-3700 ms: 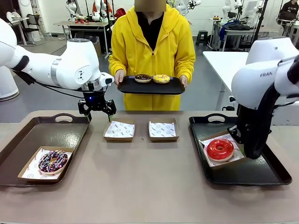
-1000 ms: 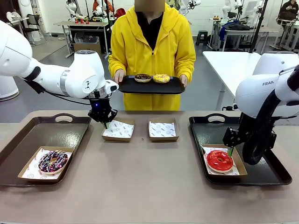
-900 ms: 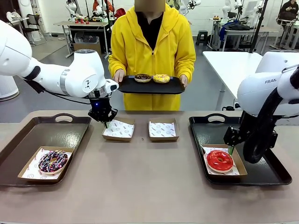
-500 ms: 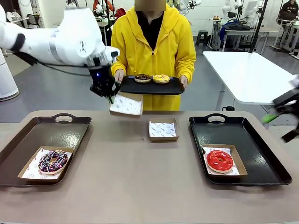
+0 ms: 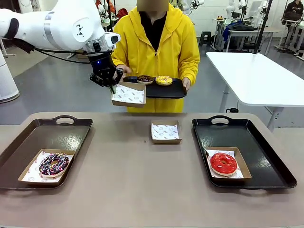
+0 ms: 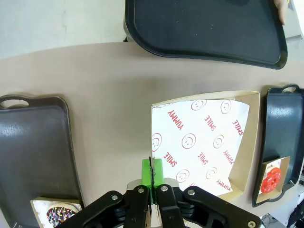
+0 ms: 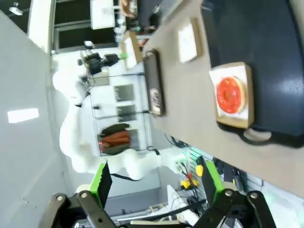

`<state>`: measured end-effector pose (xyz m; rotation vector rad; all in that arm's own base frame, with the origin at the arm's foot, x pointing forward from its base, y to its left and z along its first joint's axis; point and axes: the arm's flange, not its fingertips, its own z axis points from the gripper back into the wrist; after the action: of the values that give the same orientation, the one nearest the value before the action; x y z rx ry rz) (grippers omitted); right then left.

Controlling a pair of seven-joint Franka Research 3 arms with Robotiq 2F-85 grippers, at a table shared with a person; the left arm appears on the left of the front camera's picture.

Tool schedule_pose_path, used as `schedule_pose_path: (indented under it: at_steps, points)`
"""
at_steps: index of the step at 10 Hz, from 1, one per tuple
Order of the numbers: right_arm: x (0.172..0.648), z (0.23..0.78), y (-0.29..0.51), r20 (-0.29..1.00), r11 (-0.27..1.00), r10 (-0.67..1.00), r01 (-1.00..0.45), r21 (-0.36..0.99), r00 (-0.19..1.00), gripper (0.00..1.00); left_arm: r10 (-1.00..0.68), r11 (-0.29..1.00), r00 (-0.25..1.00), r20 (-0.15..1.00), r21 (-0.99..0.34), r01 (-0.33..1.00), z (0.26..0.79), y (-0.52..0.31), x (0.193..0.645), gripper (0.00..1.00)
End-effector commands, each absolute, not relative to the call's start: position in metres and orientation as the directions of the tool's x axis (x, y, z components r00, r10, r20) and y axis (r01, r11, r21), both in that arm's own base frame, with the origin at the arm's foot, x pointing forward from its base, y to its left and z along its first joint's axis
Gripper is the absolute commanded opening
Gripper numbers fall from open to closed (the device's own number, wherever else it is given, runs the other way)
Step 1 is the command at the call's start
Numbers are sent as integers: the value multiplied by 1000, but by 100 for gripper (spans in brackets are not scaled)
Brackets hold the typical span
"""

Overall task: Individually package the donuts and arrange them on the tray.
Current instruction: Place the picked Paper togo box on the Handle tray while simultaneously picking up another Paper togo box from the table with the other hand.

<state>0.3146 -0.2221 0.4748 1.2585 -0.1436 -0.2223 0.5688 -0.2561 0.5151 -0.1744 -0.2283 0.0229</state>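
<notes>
My left gripper [image 5: 111,86] is shut on the left edge of a shallow paper-lined box [image 5: 129,94] and holds it in the air beside the person's black tray [image 5: 164,90]. That tray carries a dark chocolate donut [image 5: 145,79] and a yellow sprinkled donut [image 5: 164,80]. In the left wrist view the left gripper [image 6: 152,175] pinches the box's [image 6: 202,142] rim. A chocolate sprinkled donut [image 5: 53,164] lies boxed on the left tray [image 5: 71,135]. A red donut [image 5: 223,163] lies boxed on the right tray [image 5: 266,164]. My right gripper [image 7: 156,183] is open and high, away from the red donut [image 7: 230,95].
One empty lined box [image 5: 165,132] rests at the table's middle, toward the far edge. The person in a yellow hoodie stands at the far side with both hands on the tray. A white table [image 5: 251,71] stands behind on the right.
My left gripper has lifted the left box off the table up to the person's tray. The right arm has pulled back out of the front view.
</notes>
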Motion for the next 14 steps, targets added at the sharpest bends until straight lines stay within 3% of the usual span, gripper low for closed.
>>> schedule_pose_path:
  at_steps: [1, 4, 14]
  points:
    - [348, 453, -241, 9, 217, -197, 35, 976, 980, 100, 32, 985, 975, 222, -173, 7, 513, -256, 567, 0]
    - [356, 421, -249, -3, 231, -209, 52, 972, 978, 100, 32, 985, 975, 222, -173, 7, 513, -256, 567, 0]
    - [350, 426, -241, -13, 209, -225, 61, 976, 974, 100, 32, 985, 975, 222, -173, 7, 513, -256, 567, 0]
